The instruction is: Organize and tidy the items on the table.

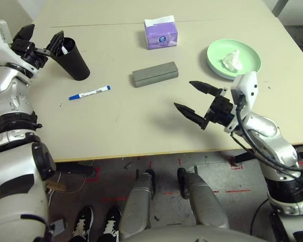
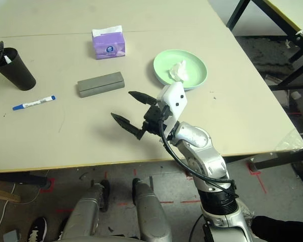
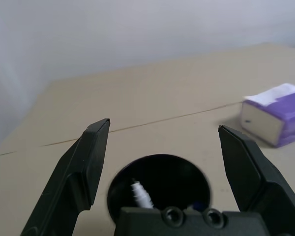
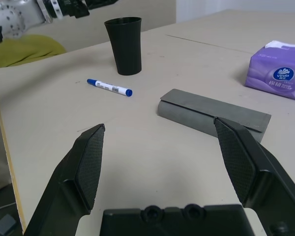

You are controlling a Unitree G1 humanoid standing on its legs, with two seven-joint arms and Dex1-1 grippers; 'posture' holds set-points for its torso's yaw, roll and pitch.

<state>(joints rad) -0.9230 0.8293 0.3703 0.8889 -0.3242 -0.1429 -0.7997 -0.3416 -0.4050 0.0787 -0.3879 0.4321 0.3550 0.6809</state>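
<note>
One wide, flat, pale beige tabletop (image 1: 116, 126) bears everything. The left gripper (image 3: 164, 125) stands spread at the left, over the cup, pinching nothing; the right gripper (image 1: 183, 94) is spread and empty above the near right area. Round stacked plates, pale green uppermost (image 1: 217, 49), lie far right, beyond the purple and white tissue box (image 1: 161, 38) and the long grey glasses case (image 1: 155, 74) in the middle. The tall black cup (image 1: 73, 63) stands left; crumpled white tissue (image 1: 233, 61) sits on the plates, and a blue-capped white marker (image 1: 90, 93) lies near the cup.

The step seems to be clearing the cup: lift straight up, fingers wide, without brushing its rim.

The left wrist view looks inside, at a white marker tip (image 3: 142, 195); the right wrist view gives the cup's side, upright.
</note>
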